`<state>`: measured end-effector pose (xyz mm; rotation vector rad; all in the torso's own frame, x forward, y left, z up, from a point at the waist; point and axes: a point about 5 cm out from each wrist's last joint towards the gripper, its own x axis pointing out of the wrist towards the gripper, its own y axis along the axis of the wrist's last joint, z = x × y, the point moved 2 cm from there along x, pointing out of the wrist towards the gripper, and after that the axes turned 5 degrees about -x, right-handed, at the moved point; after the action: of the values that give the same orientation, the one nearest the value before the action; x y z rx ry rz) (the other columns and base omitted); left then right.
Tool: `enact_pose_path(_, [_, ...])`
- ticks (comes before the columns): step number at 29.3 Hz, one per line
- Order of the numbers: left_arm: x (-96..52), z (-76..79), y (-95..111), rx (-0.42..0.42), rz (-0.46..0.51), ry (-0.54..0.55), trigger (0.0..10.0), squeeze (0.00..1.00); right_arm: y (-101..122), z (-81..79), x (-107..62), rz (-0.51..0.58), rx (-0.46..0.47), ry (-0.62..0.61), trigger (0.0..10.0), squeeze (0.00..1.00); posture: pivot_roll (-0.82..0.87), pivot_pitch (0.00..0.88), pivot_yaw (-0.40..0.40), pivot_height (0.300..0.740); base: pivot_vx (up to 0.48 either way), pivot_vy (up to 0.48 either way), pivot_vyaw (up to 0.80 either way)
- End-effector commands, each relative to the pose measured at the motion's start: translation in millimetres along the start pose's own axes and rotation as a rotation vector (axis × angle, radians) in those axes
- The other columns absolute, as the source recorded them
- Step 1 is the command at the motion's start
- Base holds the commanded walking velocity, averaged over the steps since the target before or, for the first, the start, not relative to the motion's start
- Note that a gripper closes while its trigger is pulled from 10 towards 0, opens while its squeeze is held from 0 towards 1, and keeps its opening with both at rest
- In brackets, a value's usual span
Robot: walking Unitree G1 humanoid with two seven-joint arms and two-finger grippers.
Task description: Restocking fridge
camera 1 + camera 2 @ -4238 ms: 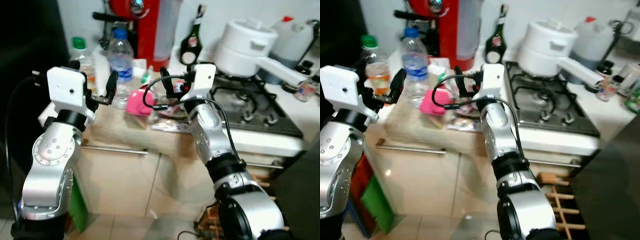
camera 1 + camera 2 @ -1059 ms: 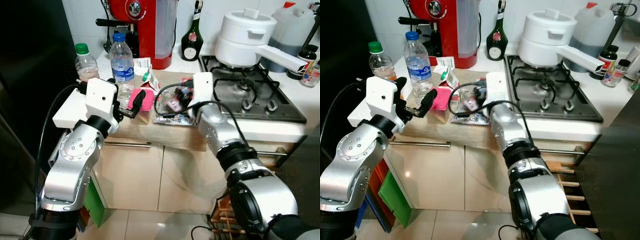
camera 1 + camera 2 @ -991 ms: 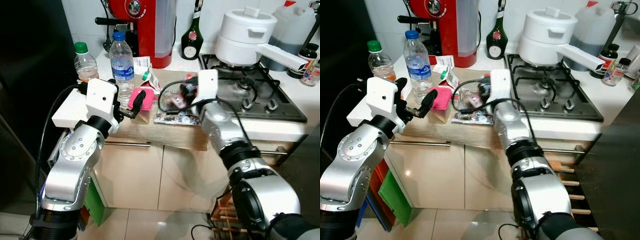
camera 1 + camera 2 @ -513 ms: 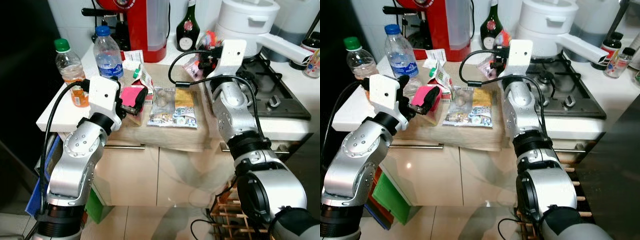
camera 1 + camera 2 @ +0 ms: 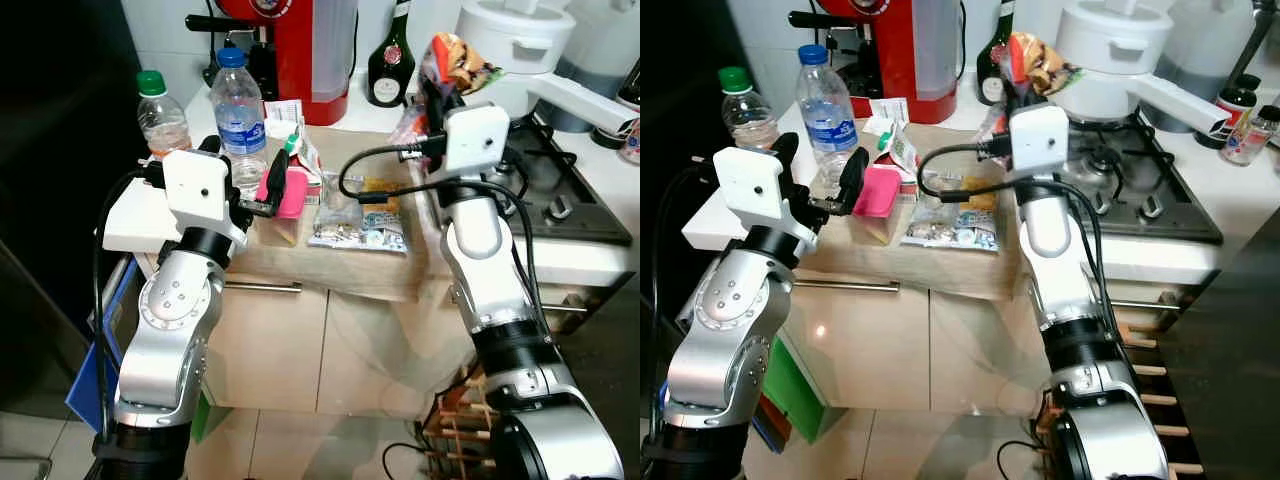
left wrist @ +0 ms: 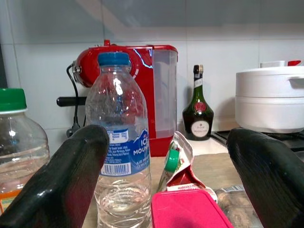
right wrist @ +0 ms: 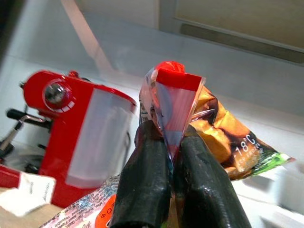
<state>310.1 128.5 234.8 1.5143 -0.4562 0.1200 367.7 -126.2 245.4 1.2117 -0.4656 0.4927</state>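
Note:
My right gripper (image 7: 172, 142) is shut on the red sealed top of an orange food bag (image 5: 457, 60) and holds it up above the counter, in front of the white pot. The bag (image 7: 223, 137) hangs beside the fingers (image 7: 145, 185). My left gripper (image 5: 820, 165) stands open well above the counter's left end, its fingers (image 6: 61, 180) wide apart and holding nothing. Ahead of it are a pink-lidded box (image 6: 187, 209), a clear water bottle (image 6: 121, 152) and a small carton with a green cap (image 6: 178, 166). A flat food packet (image 5: 360, 220) lies on the wooden counter (image 5: 330, 265).
A green-capped bottle (image 5: 160, 105) stands at the counter's left end. A red coffee machine (image 5: 300, 40) and a dark glass bottle (image 5: 390, 70) line the back wall. The white pot (image 5: 515, 40) sits on the gas hob (image 5: 565, 205). A dark surface (image 5: 55, 150) rises on the left.
My right gripper has risen from the counter with the orange bag shut in it. The left gripper stays open by the pink box. The camera has shifted.

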Motion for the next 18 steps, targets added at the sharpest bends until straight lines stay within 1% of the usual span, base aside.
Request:
enact_pose_path(1, [3.7,-0.4,-0.1,0.008,0.005,0.006,10.0,0.00,7.8,6.1,2.1,0.030,-0.021,-0.024,0.0,0.00,-0.01,0.000,-0.020,0.740,0.000,0.000,0.00])
enact_pose_path(8, [6.2,-3.4,-0.9,0.015,0.006,0.020,10.0,0.00,6.7,3.5,-1.8,0.025,-0.028,-0.026,0.0,0.00,-0.01,0.000,-0.017,0.740,0.000,0.000,0.00])
enact_pose_path(18, [9.6,-4.6,-0.8,0.039,0.019,0.021,10.0,0.00,1.5,4.5,-3.9,-0.005,-0.028,-0.036,0.0,0.00,-0.02,0.000,-0.014,0.740,-0.279,0.000,0.00])
